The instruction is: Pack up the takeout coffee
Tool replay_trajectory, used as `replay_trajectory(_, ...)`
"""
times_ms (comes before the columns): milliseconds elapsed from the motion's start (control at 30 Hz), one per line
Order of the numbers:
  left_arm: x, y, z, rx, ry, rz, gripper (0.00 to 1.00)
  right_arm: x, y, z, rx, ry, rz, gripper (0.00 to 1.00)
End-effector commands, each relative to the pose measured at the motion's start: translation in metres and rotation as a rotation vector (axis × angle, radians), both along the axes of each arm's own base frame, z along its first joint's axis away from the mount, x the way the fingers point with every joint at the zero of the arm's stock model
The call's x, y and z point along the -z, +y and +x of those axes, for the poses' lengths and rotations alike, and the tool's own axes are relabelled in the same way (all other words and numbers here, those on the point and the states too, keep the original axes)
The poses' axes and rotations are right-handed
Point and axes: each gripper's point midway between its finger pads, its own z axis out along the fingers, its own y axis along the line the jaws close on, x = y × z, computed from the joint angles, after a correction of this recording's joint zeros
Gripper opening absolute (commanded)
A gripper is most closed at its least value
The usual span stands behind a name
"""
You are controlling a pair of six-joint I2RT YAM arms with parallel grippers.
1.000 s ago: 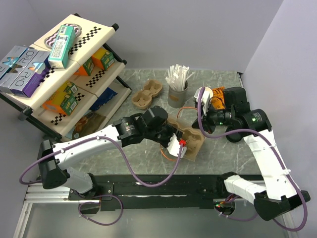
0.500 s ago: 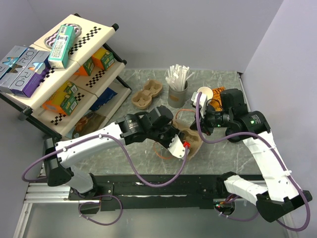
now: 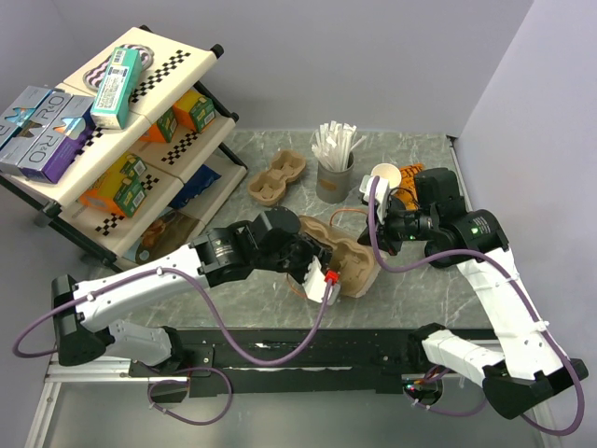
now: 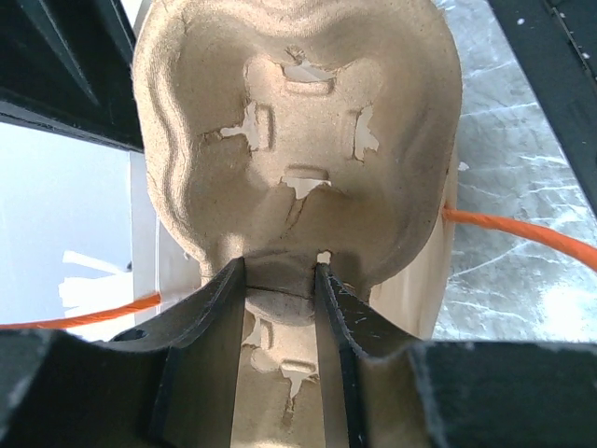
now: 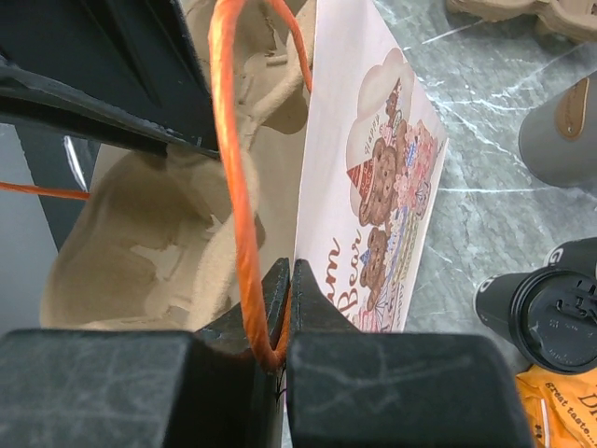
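The takeout coffee (image 5: 550,322), a dark cup with a round black top, stands on the marble right of the bag; from above it shows as a dark cup (image 3: 366,190) beside the tin. My left gripper (image 4: 280,280) (image 3: 323,273) is shut on the middle ridge of a brown pulp cup carrier (image 4: 298,140) (image 3: 353,257). The carrier lies partly inside a pale paper bag (image 5: 373,187) printed with bears. On the bag's orange cord handle (image 5: 238,187) my right gripper (image 5: 290,280) (image 3: 384,224) is shut, holding it up.
A second pulp carrier (image 3: 277,177) lies at the back. A grey tin of straws (image 3: 334,177), a white cup stack (image 3: 385,175) and an orange snack bag (image 3: 410,177) crowd the back right. A stocked shelf rack (image 3: 112,140) fills the left.
The left arm's elbow has swung left and the carrier in its grip has shifted slightly left. The right gripper edged left early, uncovering the white cups, then held still.
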Motion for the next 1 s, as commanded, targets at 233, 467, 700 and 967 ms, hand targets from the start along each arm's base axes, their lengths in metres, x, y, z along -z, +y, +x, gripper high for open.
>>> replay_trajectory(233, -0.032, -0.009, 0.007, 0.000, 0.007, -0.121, 0.01, 0.002, -0.002, -0.014, -0.043, -0.008, -0.011, 0.00)
replay_trajectory(467, -0.022, 0.000, 0.015, -0.061, 0.081, -0.104, 0.01, 0.002, -0.006, -0.017, -0.047, -0.004, -0.035, 0.06)
replay_trajectory(700, -0.007, 0.000, 0.012, -0.051, 0.109, -0.066, 0.01, 0.004, -0.015, -0.029, -0.034, 0.036, -0.068, 0.41)
replay_trajectory(967, -0.011, -0.002, 0.008, -0.034, 0.131, -0.092, 0.01, 0.017, -0.024, -0.042, -0.028, 0.107, -0.115, 0.62)
